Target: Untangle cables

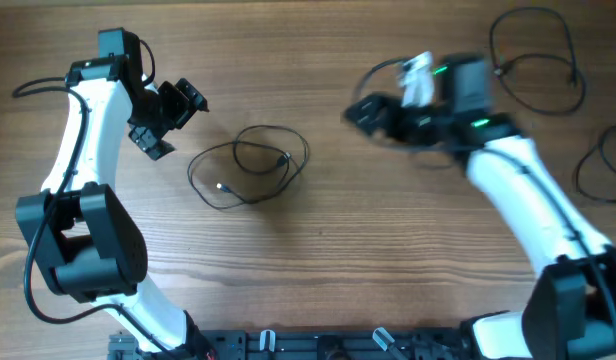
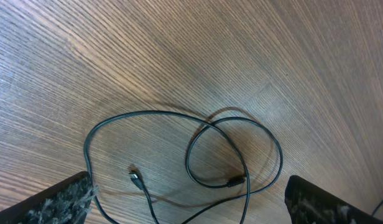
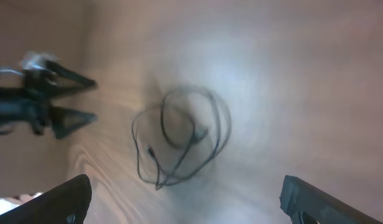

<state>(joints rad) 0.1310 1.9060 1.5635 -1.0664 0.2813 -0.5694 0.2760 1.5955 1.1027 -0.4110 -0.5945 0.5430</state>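
Hanging wide open and empty, the left gripper and right gripper could pinch crossed strands, tightening the thin black looped cable.

Left wrist cam: left gripper is hanging over the wood-grain table, jaws standing wide apart. Its fingers are showing only as two dark tips in the bottom corners, touching nothing. One thin black cable is lying flat on the table between them, coiling into a big outer loop with a smaller loop overlapping it on the right. One plug end is sitting inside the big loop, lower left. The other plug end is resting against the small loop's bottom edge. A thin black line is poking in at the lower right edge; can't tell what it is.
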